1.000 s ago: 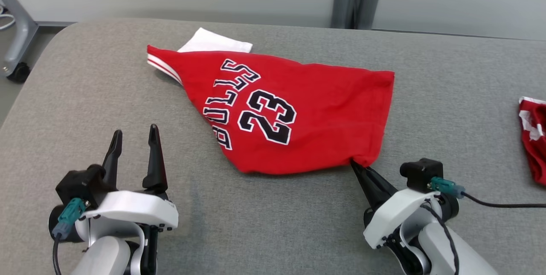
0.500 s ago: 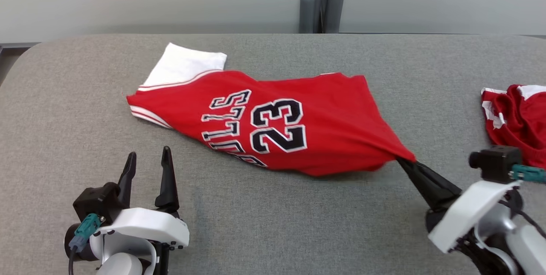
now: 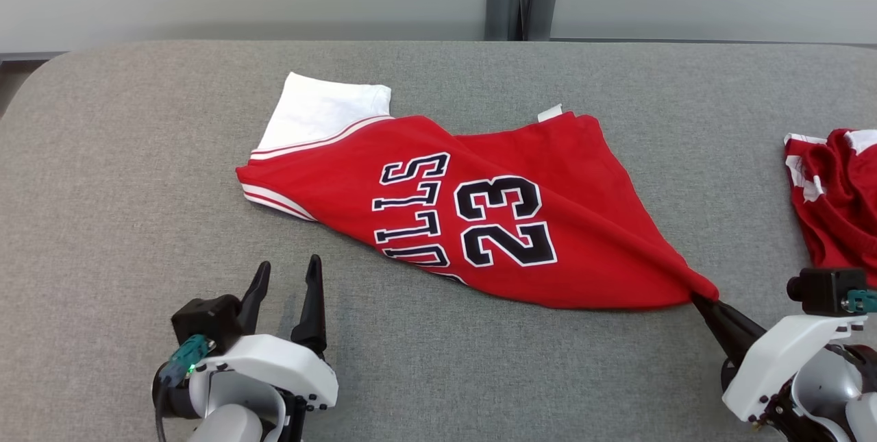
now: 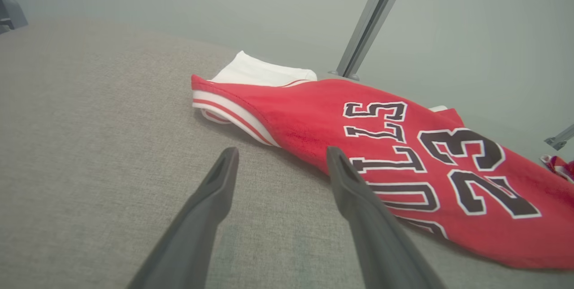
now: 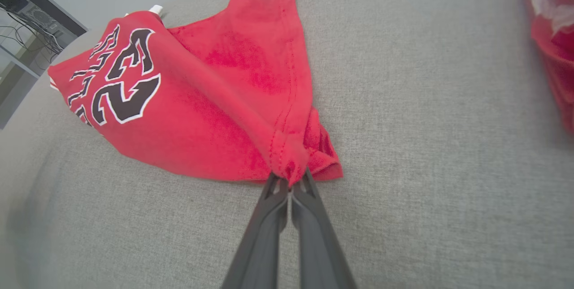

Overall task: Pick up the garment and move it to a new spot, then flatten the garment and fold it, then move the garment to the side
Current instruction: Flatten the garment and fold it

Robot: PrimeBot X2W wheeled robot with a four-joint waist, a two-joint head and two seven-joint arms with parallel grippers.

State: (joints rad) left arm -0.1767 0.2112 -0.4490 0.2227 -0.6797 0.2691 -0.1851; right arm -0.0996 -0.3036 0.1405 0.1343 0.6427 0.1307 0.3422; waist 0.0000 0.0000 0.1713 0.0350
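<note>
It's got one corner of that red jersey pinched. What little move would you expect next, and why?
Probably the right tool opens and lets go of the corner. The right tool is shut on one corner, and the cloth rises in a ridge toward it, not flat. The left tool stands open, apart from the cloth, so opening the right one would set it free.

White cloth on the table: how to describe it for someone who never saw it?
On the grey padded table lies a red jersey numbered 23. At its striped end, a flat white cloth sticks out from under it. It alone is plain white, without print.
</note>
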